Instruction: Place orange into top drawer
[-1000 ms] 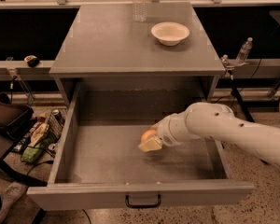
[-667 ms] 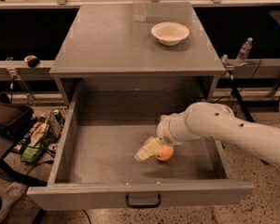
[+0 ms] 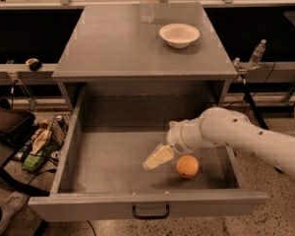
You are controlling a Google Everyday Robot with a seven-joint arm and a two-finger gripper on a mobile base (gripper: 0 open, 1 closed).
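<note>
The orange (image 3: 187, 166) lies on the floor of the open top drawer (image 3: 113, 161), right of centre and near the front. The drawer is pulled far out of the grey cabinet, and its front panel carries a small black handle (image 3: 150, 212). My gripper (image 3: 166, 160) is inside the drawer on the end of the white arm (image 3: 236, 132), which reaches in from the right. The gripper is open, with a cream finger (image 3: 157, 157) just left of the orange. The orange rests free beside it.
On the cabinet top stand a white bowl (image 3: 179, 35) and a clear water bottle (image 3: 146, 3). Bags and clutter (image 3: 34, 141) lie on the floor to the left of the drawer. Another bottle (image 3: 257, 54) stands at the right behind the cabinet.
The gripper stayed open while the orange rolled across the drawer floor. The orange now rests to the right of the fingers, nearer the drawer front.
</note>
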